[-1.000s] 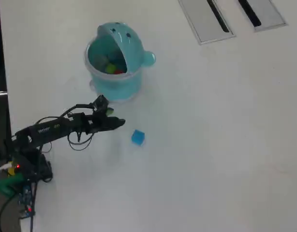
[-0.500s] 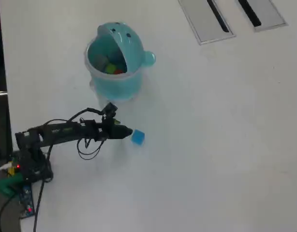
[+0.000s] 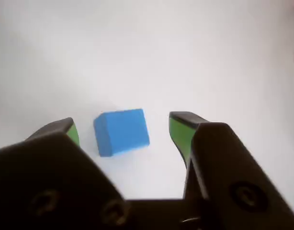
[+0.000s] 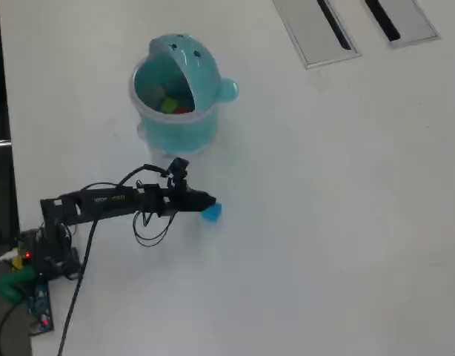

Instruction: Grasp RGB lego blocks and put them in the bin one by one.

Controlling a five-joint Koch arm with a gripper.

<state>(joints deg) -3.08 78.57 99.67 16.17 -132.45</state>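
Wrist view shows my gripper (image 3: pixel 123 132) spread wide, its green-padded jaws on either side of the blue lego block (image 3: pixel 121 131) resting on the white worktop (image 3: pixel 147 48). The block sits slightly skewed and nearer one jaw, so I should centre it, then close squarely before lifting toward the teal bin (image 4: pixel 175 93).
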